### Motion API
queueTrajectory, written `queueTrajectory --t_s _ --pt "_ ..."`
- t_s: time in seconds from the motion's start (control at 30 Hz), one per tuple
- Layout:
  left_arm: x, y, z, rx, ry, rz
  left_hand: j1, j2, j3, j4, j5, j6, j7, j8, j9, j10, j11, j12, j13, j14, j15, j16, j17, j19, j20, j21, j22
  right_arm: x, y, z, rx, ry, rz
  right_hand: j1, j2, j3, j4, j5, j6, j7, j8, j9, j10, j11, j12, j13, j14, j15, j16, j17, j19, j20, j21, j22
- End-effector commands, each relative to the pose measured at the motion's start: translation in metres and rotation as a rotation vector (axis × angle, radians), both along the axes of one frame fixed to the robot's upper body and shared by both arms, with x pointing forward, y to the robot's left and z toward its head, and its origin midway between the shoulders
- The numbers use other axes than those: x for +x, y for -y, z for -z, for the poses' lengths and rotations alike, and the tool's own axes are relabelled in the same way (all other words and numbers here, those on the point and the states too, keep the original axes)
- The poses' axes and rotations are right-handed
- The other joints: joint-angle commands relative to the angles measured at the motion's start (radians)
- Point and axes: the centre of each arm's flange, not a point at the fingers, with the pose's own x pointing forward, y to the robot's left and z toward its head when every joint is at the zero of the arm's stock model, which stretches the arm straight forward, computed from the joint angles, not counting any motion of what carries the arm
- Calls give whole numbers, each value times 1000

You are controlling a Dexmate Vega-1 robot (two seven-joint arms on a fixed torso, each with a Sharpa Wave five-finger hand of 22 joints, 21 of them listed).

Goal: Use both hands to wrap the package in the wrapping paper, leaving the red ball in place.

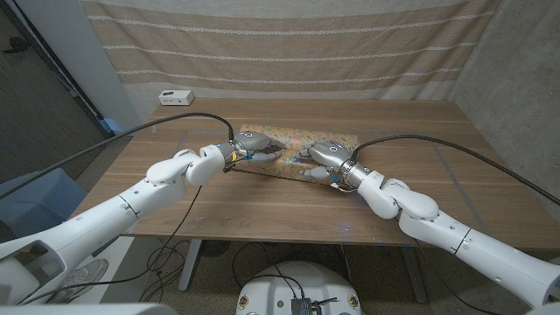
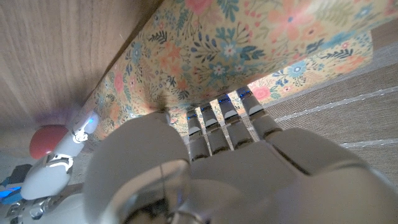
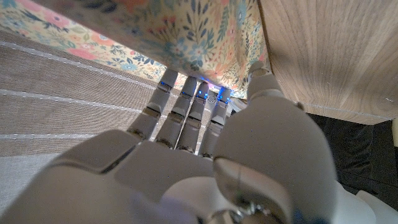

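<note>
Currently both hands sit on the floral-patterned wrapping paper (image 1: 297,150), which lies near the middle of the wooden table (image 1: 455,175), a bit toward its far edge. Package itself is not distinguishable under the paper in any view.

Left hand (image 1: 250,143) is on the paper's left end, palm down over it. In the left wrist view the left hand (image 2: 205,168) has its fingers (image 2: 227,115) pressed close side by side, tips tucked under the lifted floral sheet (image 2: 249,43), thumb against the paper from the other side. Looks like a pinch on the paper edge, though the contact is partly hidden.

Right hand (image 1: 331,155) is on the paper's right part, toward the near edge of the sheet. In the right wrist view the right hand (image 3: 205,162) shows fingers (image 3: 186,106) packed together, tips going under the raised paper (image 3: 186,31), thumb up beside the paper's edge. Same caveat: grip point is hidden by the sheet.

Small red ball (image 2: 48,140) shows in the left wrist view, on the table beside the paper.

White small box (image 1: 175,96) sits at the table's far left corner. Striped beige curtain (image 1: 289,39) hangs behind the table.
</note>
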Motion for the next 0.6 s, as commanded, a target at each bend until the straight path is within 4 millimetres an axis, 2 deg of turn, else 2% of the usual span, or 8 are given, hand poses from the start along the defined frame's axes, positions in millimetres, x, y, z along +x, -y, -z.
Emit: queueTrajectory --t_s 0.03,0.2,0.4,0.6 --pt "-15 1 -14 -24 18 36 -1 13 -180 -176 -1 -17 -4 -4 -1 -18 0 -6 2 -21 -27 -11 1 -26 15 -10 -2 13 -1 15 -38 -19 25 49 23 14 -19 13 34 -13 17 2 32 -15 13 6 34 -103 29 25 0 -9 3 2" --pt "-28 2 -19 -2 26 31 -15 14 -186 -172 -11 -75 -18 -15 -3 -76 8 -25 2 -58 -8 -18 1 -48 27 -21 -6 18 -1 15 -47 -38 19 53 36 15 -14 14 73 -5 28 1 76 -16 28 6 87 -113 52 31 24 -17 13 2" --pt "-51 9 -21 49 51 54 -38 -18 -212 -172 -18 -132 -33 -16 -6 -141 11 -39 -1 -116 6 -25 1 -74 41 -35 -9 23 -1 12 -62 -40 20 55 37 15 -13 13 71 0 25 1 79 -6 27 5 87 -112 50 31 27 -18 16 2" --pt "-57 9 -11 100 145 32 -33 -50 -228 -183 -14 -132 -38 -8 -7 -138 3 -31 -2 -116 -5 -19 -1 -63 43 -33 -11 25 0 10 -80 -52 21 56 35 13 -13 13 63 0 19 0 67 -5 21 6 80 -116 47 32 22 -17 15 2"
